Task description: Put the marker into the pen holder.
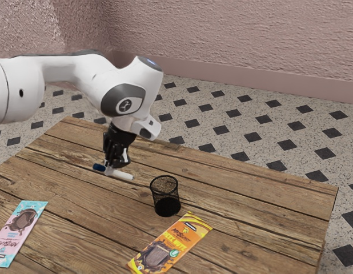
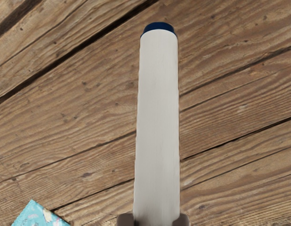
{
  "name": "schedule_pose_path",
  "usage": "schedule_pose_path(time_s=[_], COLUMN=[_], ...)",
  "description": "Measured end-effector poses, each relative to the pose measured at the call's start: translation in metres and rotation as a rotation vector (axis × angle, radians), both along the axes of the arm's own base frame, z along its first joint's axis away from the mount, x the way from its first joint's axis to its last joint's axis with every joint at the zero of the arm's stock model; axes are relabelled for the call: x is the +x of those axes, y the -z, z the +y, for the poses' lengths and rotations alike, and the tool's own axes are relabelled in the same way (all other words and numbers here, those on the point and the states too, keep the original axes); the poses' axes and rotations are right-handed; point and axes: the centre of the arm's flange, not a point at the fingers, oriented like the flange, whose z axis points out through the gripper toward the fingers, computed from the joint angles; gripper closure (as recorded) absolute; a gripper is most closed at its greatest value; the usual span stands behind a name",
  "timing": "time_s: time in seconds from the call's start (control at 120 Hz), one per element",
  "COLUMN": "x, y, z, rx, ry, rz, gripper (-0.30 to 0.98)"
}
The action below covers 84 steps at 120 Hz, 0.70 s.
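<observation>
While a white robot arm [image 1: 62,69] is reaching in from the exterior view's left, its black gripper [image 1: 112,166] is pointing down over a brown wooden table [image 1: 268,220] and holding a marker [image 1: 122,174]. The pincer is closing firmly on the marker, its two fingers [image 2: 126,220] pressing the pale barrel from both sides and standing only the barrel's width apart. Reading the exterior view as a clock face centred on the gripper, the marker is lying nearly level, its dark blue end pointing between nine and ten o'clock and its whitish end pointing between three and four. The arm is coming in from ten o'clock. Between three and five o'clock from the gripper, a round black mesh pen holder [image 1: 167,206] is standing upright on the table, and the marker is staying outside it, a little way off toward the holder's ten o'clock. At the holder's six o'clock, just beside its base, an orange and yellow chocolate packet [image 1: 171,242] is lying flat. Well apart, between the holder's eight and nine o'clock, a pink and light blue packet [image 1: 19,231] is lying flat too. Beyond the table, a speckled floor with dark diamonds [image 1: 220,129] is stretching toward a rough pink wall [image 1: 233,34].
</observation>
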Motion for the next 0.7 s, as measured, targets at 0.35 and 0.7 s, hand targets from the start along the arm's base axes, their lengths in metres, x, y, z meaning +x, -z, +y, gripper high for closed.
schedule_pose_path(time_s=[0.35,0.7], x=[0.044,0.047], y=[0.007,0.009], z=[-0.051,-0.097], rx=[0.115,0.121], ry=[-0.042,-0.024], rz=[0.081,0.112], gripper=[0.79,0.79])
